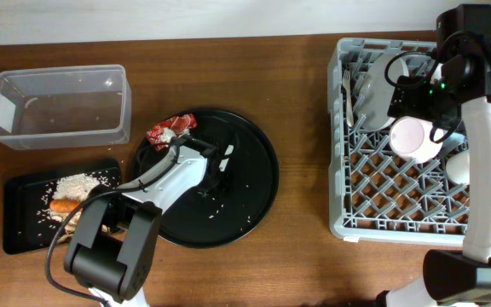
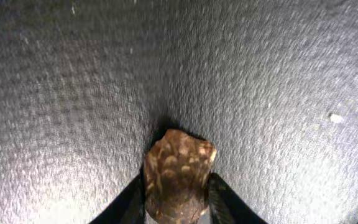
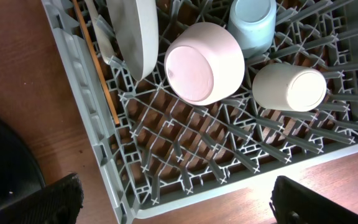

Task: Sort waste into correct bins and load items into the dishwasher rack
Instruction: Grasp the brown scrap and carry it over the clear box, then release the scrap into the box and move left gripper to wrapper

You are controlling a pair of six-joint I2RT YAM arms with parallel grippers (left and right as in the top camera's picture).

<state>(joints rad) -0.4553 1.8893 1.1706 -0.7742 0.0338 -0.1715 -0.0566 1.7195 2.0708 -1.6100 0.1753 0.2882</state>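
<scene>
My left gripper [image 1: 225,157] is over the large round black tray [image 1: 245,205]. In the left wrist view its fingers [image 2: 178,202] are shut on the small brown lump [image 2: 179,174], just above the tray's surface. The red-and-white wrapper [image 1: 170,130] lies on the tray's left rim. The flat black tray [image 1: 20,234] holds rice [image 1: 79,183] and the carrot [image 1: 62,205]. The clear tub [image 1: 58,107] stands behind it. My right gripper [image 3: 179,208] is open and empty above the dishwasher rack [image 3: 98,155], which holds the plate [image 3: 135,37], pinkish bowl [image 3: 204,62], blue cup [image 3: 252,25] and white cup [image 3: 291,87].
The rack [image 1: 341,196] fills the right side of the wooden table, with the bowl [image 1: 414,138] and a white fork [image 1: 346,85] showing in it. A few rice grains [image 1: 220,200] lie scattered on the round tray.
</scene>
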